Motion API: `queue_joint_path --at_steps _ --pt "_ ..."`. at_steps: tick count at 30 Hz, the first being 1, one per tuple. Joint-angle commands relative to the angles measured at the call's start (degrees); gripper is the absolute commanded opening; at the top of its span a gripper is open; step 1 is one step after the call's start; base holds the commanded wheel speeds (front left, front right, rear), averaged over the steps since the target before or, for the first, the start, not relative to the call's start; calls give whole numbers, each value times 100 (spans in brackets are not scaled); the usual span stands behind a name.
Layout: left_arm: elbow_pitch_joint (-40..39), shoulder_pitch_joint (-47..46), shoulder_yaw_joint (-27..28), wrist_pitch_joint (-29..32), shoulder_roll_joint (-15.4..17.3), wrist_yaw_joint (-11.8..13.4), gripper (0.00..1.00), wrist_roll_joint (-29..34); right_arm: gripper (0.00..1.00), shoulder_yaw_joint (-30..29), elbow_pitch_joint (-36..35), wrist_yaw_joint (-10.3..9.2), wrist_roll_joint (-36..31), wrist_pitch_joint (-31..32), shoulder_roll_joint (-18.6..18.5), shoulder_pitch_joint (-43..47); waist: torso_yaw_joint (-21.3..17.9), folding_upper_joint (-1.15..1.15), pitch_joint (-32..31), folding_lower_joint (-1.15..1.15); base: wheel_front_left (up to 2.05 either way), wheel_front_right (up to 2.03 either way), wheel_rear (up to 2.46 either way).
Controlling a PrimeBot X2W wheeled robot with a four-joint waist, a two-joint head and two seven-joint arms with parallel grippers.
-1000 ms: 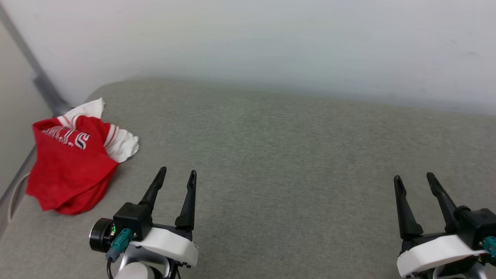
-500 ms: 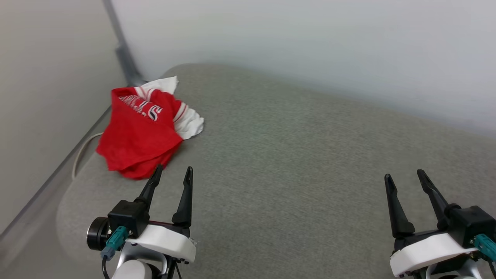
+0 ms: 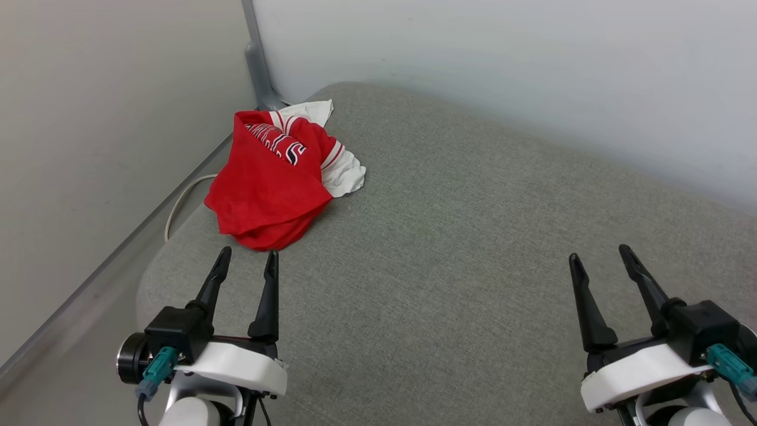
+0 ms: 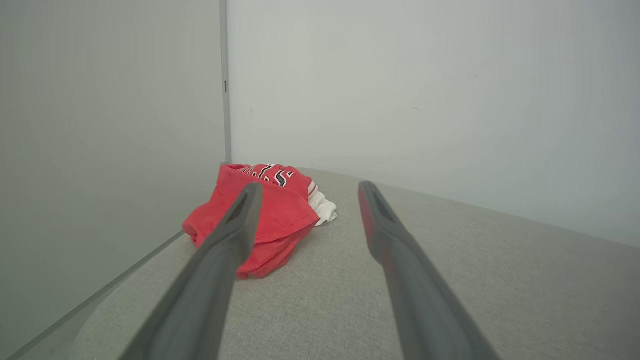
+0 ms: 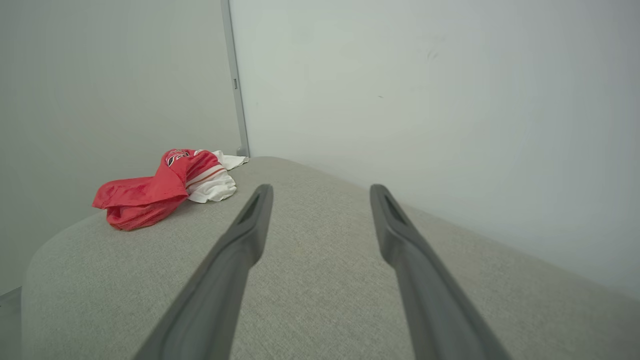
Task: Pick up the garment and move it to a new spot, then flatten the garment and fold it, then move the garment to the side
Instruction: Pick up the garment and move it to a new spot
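Note:
The garment [image 3: 269, 183] is a crumpled red jersey with white sleeves and black-and-white lettering, heaped near the far left corner of a grey padded surface [image 3: 461, 236]. The left wrist view shows the garment [image 4: 280, 210] just beyond the fingers, and the right wrist view has the garment [image 5: 150, 192] at far left. My left gripper [image 3: 248, 259] is open, its tips a short way in front of the heap's near edge, not touching it. My right gripper [image 3: 600, 253] is open over bare padding at the lower right, holding nothing.
White walls meet in a corner behind the garment, with a grey vertical strip [image 3: 255, 56] there. The padded surface's rounded left edge [image 3: 148, 278] drops toward the floor, where a pale cable [image 3: 177, 204] loops beside the wall.
The whole head view has swung left, so the garment now sits nearer the centre of it. The garment has kept its shape, and both grippers stay open.

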Motion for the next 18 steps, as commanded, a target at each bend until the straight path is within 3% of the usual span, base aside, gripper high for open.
queue_joint_path --at_steps 1,10,18 --pt "-55 58 48 -16 -4 15 100 6 100 29 35 -4 -18 -2 9 -110 12 0 22 0 0 0 0" --pt "-66 -1 90 -15 -18 8 100 -38 100 45 118 -4 15 -20 9 -176 31 0 68 0 0 0 0" --pt "721 -898 97 247 77 -59 100 -635 100 -109 -136 -4 -84 144 9 -219 -56 0 533 0 0 0 0"
